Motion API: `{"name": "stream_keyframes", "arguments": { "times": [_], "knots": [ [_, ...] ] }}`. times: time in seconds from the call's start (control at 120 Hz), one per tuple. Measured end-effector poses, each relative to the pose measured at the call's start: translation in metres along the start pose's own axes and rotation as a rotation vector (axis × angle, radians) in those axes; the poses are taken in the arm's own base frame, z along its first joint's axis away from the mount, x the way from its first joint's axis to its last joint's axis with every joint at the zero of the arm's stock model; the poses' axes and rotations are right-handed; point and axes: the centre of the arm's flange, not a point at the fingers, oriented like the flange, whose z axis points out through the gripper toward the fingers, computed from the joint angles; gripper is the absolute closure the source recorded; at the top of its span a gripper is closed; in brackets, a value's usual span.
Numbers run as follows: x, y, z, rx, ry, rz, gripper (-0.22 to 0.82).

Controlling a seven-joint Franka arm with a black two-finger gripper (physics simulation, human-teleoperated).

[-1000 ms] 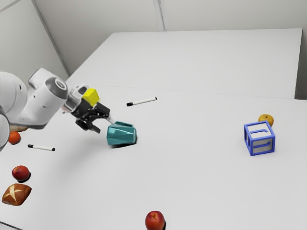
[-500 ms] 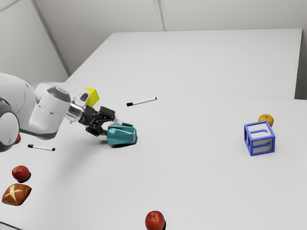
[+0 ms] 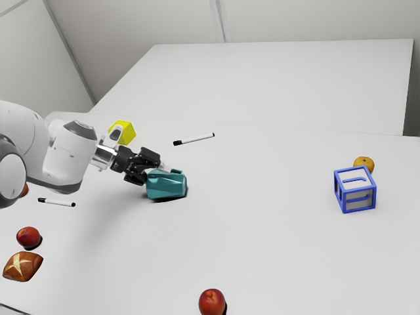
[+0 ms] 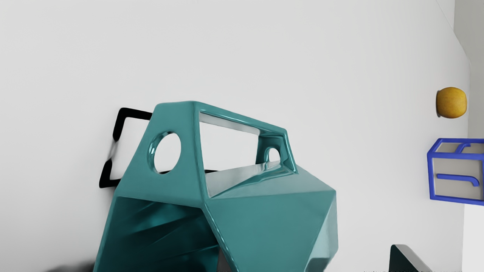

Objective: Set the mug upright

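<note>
The teal mug [image 3: 166, 186] lies on its side on the worktop [image 3: 282, 249], not upright, its mouth turned to me and its base toward the exterior view's right. My gripper [image 3: 156, 174] is right at that open end, and my jaws stand wide: I have no grip on it. In the wrist view one finger [image 4: 402, 262] is outside the mug, with a gap between it and the faceted outer wall. Through the mouth [image 4: 159, 234] I see teal inner walls, deep in shade; a grey sliver shows at the rim, and I cannot tell whether it is my other finger. The handle [image 4: 176, 117] stands off the body, with a round hole through its side.

Well apart, toward the exterior view's right, a blue-edged letter block [image 3: 355, 190] sits just in front of an orange fruit [image 3: 364, 163]. Beyond the mug lies a marker [image 3: 194, 139]; a second marker [image 3: 56, 202] lies nearer my arm. A yellow block [image 3: 125, 132] is partly behind my wrist. Toward the near side are a red fruit [image 3: 28, 237], a scored bread roll [image 3: 23, 266] just beside it, and another red fruit [image 3: 212, 302].
</note>
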Motion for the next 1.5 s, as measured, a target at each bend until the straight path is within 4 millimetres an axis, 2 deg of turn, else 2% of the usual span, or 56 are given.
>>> {"name": "stream_keyframes", "arguments": {
  "times": [0.175, 0.5, 0.65, 0.75, 0.842, 0.917, 0.975, 1.075, 1.25, 1.342, 1.5],
  "knots": [
    [-0.006, -0.006, 0.005, -0.001, -0.011, 0.004, 0.31],
    [-0.005, -0.008, 0.004, 0.008, -0.002, 0.031, 0.48],
    [-0.005, -0.007, 0.005, 0.012, 0.000, 0.041, 0.54],
    [-0.004, -0.005, 0.005, 0.012, 0.003, 0.048, 0.64],
    [-0.003, 0.000, 0.005, 0.011, 0.005, 0.058, 0.68],
    [-0.001, 0.011, 0.002, 0.010, 0.014, 0.080, 0.70],
    [0.001, 0.026, -0.001, 0.011, 0.026, 0.111, 0.74],
    [0.005, 0.055, -0.006, 0.030, 0.035, 0.180, 0.75],
    [0.004, 0.101, -0.002, 0.166, -0.050, 0.340, 0.76],
    [0.003, 0.117, -0.002, 0.271, -0.107, 0.422, 0.76],
    [0.006, 0.130, -0.005, 0.488, -0.210, 0.548, 0.76]
  ]
}}
